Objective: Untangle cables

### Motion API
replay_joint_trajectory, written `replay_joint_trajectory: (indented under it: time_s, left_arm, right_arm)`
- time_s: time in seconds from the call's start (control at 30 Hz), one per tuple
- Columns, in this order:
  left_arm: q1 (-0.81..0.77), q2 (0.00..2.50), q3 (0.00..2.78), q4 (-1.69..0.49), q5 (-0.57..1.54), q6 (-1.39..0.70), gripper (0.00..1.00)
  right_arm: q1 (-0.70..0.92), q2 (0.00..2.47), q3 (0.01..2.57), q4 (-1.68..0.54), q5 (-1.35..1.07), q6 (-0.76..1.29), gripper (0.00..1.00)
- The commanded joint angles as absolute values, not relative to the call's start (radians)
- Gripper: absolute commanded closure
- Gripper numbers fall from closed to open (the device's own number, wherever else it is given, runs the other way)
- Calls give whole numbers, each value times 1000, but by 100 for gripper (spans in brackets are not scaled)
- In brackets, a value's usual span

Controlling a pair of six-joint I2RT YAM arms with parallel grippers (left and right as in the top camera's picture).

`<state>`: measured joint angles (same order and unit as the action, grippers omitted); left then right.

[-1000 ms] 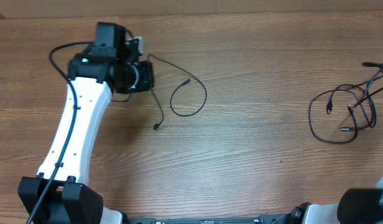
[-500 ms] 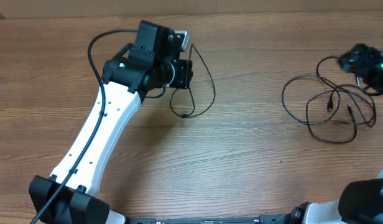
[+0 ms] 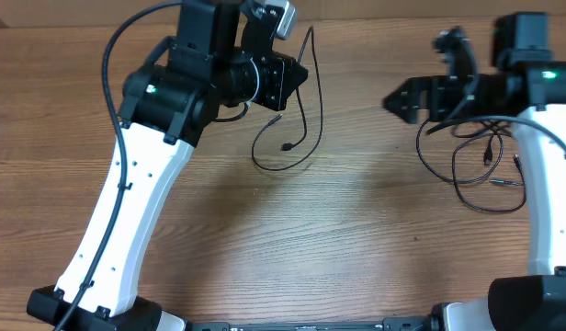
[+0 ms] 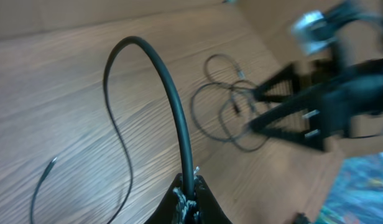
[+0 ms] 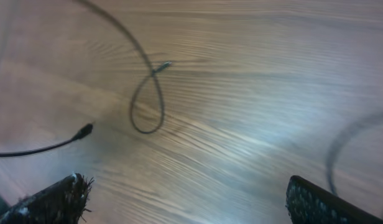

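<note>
The left gripper pinches a thin black cable, its loop reaching the table. The right gripper is spread wide near the tangled cables.

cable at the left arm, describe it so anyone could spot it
On the wooden table, look left of centre, under the left arm's fingers. The cable is one black cord hanging from them into one open loop, unlike the tangled bundle far right.

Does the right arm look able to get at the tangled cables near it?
Probably yes: the right end effector is open and hangs beside the tangled cables, with nothing lying between.
</note>
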<state>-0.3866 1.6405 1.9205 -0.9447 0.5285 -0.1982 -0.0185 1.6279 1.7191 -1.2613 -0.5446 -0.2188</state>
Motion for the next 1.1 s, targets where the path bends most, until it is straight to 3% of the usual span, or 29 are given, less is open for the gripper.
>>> replay_joint_trajectory:
  time_s: [0.0, 0.3, 0.47, 0.6, 0.7, 0.73, 0.77, 1.07]
  left_arm:
    - [-393, 1611, 1995, -946, 628, -171, 96]
    - [-393, 1577, 2075, -943, 693, -172, 96]
    - [-393, 1555, 2078, -926, 711, -184, 96]
    - [-393, 1539, 2078, -910, 710, -184, 96]
    - [-393, 1532, 2078, -906, 706, -183, 96]
    - [-393, 1532, 2078, -908, 699, -183, 96]
    - [-393, 1532, 2078, -916, 686, -181, 96]
    - [-393, 1555, 2074, -1140, 254, -179, 96]
  right_arm:
    - [47, 1630, 1701, -1228, -563, -243, 0]
    - [169, 1694, 1701, -1060, -563, -142, 2]
    - [211, 1749, 1701, -1019, -563, -97, 10]
    - [243, 1794, 1701, -1007, -563, -97, 31]
    - [255, 1809, 1701, -1003, -558, -97, 67]
    - [255, 1809, 1701, -1002, -547, -97, 86]
    - [255, 1809, 1701, -1003, -532, -97, 96]
    - [216, 1768, 1704, -1052, -111, -22, 96]
